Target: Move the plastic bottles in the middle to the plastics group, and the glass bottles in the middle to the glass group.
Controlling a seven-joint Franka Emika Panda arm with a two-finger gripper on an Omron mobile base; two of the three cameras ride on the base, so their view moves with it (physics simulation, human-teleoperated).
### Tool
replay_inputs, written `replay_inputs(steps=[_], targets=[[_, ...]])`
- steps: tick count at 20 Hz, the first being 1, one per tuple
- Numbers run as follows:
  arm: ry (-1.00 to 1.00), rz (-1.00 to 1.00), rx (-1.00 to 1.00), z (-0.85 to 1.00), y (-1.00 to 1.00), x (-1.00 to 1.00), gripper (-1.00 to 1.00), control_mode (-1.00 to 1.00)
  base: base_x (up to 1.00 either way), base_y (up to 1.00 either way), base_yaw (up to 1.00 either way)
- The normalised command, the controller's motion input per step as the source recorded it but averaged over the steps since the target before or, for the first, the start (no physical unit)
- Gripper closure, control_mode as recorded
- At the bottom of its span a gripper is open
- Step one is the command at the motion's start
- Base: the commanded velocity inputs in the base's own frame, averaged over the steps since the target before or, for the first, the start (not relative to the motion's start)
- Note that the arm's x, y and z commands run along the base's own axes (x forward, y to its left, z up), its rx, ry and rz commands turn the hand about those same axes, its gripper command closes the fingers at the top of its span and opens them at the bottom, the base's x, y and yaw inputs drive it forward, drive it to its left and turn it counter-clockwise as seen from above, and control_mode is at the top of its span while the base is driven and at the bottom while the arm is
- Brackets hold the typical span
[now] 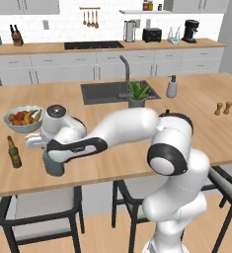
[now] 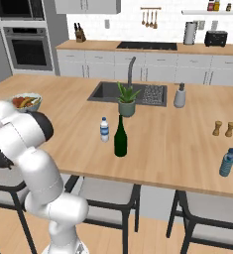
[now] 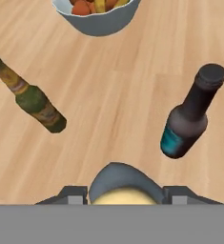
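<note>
- The gripper (image 3: 125,199) sits low over the left end of the wooden tabletop (image 1: 196,123), its jaws set on either side of the squat grey-blue bottle (image 1: 54,164); in the hand view the tan cap (image 3: 124,195) shows right between the finger tips.
- The jaws are open around that bottle, which stands upright on the tabletop near the front edge.
- Ahead of it in the hand view stand the green beer bottle (image 3: 30,97) with a yellowish label and the dark beer bottle (image 3: 189,114) with a blue label, well apart from each other.
- The fruit bowl (image 3: 96,21) lies beyond them.
- In the right base view the dark green wine bottle (image 2: 120,137) and the small clear water bottle (image 2: 104,130) stand just beside each other mid-tabletop, in front of a potted plant (image 2: 127,100).
- A blue plastic bottle (image 2: 227,162) stands far right; a grey pump dispenser (image 2: 180,95) stands by the sink (image 2: 108,92).
</note>
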Motion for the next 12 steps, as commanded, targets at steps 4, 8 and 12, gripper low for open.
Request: replay_inputs(steps=[4, 8, 12], targets=[[-0.16, 0.00, 0.23, -0.10, 0.36, 0.17, 1.00, -1.00, 0.00, 0.00, 0.00], [-0.08, 0.00, 0.22, -0.32, 0.13, 0.28, 1.00, -1.00, 0.00, 0.00, 0.00], [0.00, 0.00, 0.19, -0.41, 0.11, 0.36, 1.00, -1.00, 0.00, 0.00, 0.00]])
